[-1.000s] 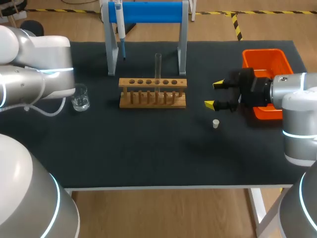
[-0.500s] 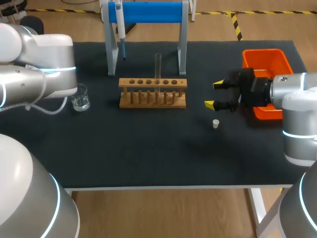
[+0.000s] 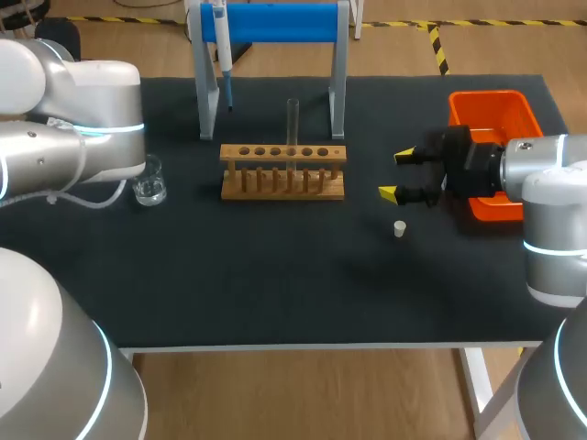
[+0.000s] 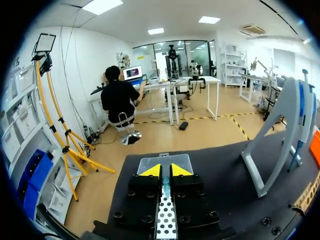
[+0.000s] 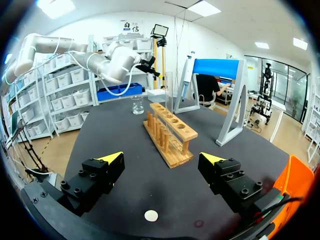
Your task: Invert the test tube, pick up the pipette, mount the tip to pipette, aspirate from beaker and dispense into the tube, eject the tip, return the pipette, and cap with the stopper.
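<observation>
Test tube (image 3: pixel 293 124) stands upright in the wooden rack (image 3: pixel 282 171), in a hole just right of the rack's middle, a little above the centre of the head view. Behind the rack, at the top of that frame, is the blue-barred stand (image 3: pixel 275 23), and the pipette (image 3: pixel 223 50) hangs from the stand's left end with its tip pointing down. The beaker (image 3: pixel 149 181), clear glass, sits on the black table (image 3: pixel 275 284) at the left of the frame, well apart from the rack and just beside the left arm (image 3: pixel 73 137). The small white stopper (image 3: pixel 400 228) lies on the table right of centre, lower than the rack and apart from it.

Just above the stopper hangs the right gripper (image 3: pixel 397 174), pointing toward the rack from the right side of the frame. Its jaws are spread wide and hold nothing. In the right wrist view the stopper lies under the gap between the fingers, touched by neither, and the rack runs away ahead of them. An orange bin (image 3: pixel 493 119) sits at the table's right edge, behind this gripper's wrist.

In the head view the left arm's bulk hides its own fingers. In the left wrist view the left gripper (image 4: pixel 165 170) has its yellow tips drawn together, with something thin held between them. A clear box (image 4: pixel 165 161) sits on the table just ahead of the tips, and the stand rises off to one side.
</observation>
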Robot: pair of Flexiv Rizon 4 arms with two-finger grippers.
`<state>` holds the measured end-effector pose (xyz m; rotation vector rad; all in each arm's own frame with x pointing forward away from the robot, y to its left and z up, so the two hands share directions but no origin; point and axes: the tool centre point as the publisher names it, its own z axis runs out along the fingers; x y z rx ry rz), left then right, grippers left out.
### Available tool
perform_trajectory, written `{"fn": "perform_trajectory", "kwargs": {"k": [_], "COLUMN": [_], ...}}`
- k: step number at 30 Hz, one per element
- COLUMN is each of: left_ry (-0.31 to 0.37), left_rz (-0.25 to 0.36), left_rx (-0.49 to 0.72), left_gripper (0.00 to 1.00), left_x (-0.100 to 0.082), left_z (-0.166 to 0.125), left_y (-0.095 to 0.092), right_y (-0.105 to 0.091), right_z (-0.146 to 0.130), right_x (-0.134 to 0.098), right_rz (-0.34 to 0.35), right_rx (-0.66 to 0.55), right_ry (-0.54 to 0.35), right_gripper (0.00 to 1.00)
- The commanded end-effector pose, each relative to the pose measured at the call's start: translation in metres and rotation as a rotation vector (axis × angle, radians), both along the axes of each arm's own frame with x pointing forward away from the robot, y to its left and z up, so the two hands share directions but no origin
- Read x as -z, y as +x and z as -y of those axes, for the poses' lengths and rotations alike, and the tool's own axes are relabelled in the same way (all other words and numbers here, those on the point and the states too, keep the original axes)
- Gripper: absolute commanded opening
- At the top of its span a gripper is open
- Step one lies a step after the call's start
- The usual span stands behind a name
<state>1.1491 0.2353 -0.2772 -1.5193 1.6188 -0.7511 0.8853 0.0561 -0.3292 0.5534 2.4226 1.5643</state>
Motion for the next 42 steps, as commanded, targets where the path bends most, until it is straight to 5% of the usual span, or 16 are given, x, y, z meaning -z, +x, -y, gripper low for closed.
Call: {"fn": "perform_trajectory", "kwargs": {"k": [1, 11, 19, 42], "left_ry": [0.005, 0.006, -0.012, -0.012], "left_rz": [-0.003, 0.0, 0.02, 0.02], "left_rx": [0.074, 0.366, 0.634, 0.634], "left_gripper": [0.0, 0.0, 0.0, 0.0], "left_x": [-0.021, -0.066, -0.092, -0.092], "left_z": [0.005, 0.047, 0.092, 0.092], "left_y": [-0.023, -0.077, -0.139, -0.139], "right_y": [-0.001, -0.001, -0.001, -0.001], "right_z": [0.001, 0.001, 0.001, 0.001], "right_x": [0.0, 0.0, 0.0, 0.0], "right_rz": [0.002, 0.002, 0.002, 0.002], "right_rx": [0.0, 0.0, 0.0, 0.0], "right_ry": [0.002, 0.002, 0.002, 0.002], "right_gripper": [1.0, 1.0, 1.0, 1.0]}}
